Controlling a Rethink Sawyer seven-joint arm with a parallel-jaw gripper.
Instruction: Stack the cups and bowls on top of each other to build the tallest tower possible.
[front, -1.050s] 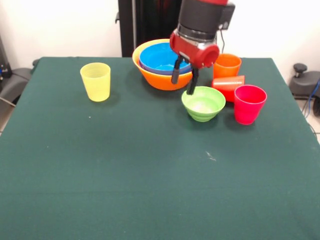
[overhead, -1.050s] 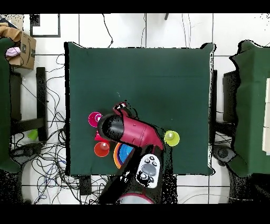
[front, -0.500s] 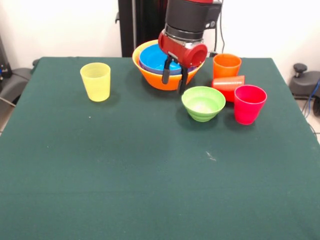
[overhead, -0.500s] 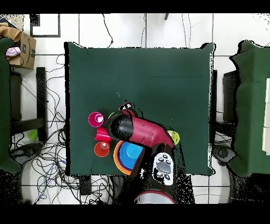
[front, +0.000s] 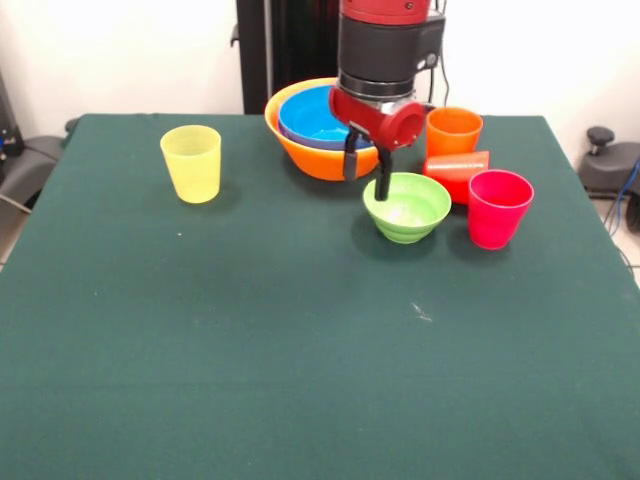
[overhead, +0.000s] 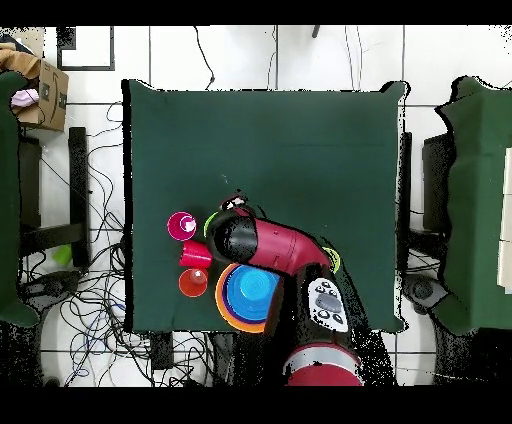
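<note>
My gripper (front: 366, 174) hangs open at the back-left rim of the small light green bowl (front: 408, 210). One finger (front: 382, 186) dips at that rim and the other stays outside it. Behind stands the large yellow-orange bowl (front: 322, 157), holding a purple-rimmed bowl and a blue bowl (front: 312, 116). To the right are an upright orange cup (front: 453, 130), a red cup (front: 458, 170) lying on its side and an upright magenta-red cup (front: 498, 207). A yellow cup (front: 192, 162) stands alone at the left. In the overhead view the arm (overhead: 270, 245) covers the gripper and most of the green bowl (overhead: 211, 222).
The green table (front: 300, 350) stretches wide toward the front. In the overhead view the bowl stack (overhead: 245, 298) sits near the robot-side edge, with the pink cup (overhead: 181, 226), red cup (overhead: 195, 255) and orange cup (overhead: 193, 282) beside it. Cables run across the floor around the table.
The gripper shifted slightly left, then came back right and down to the green bowl's rim. Cups and bowls have not moved.
</note>
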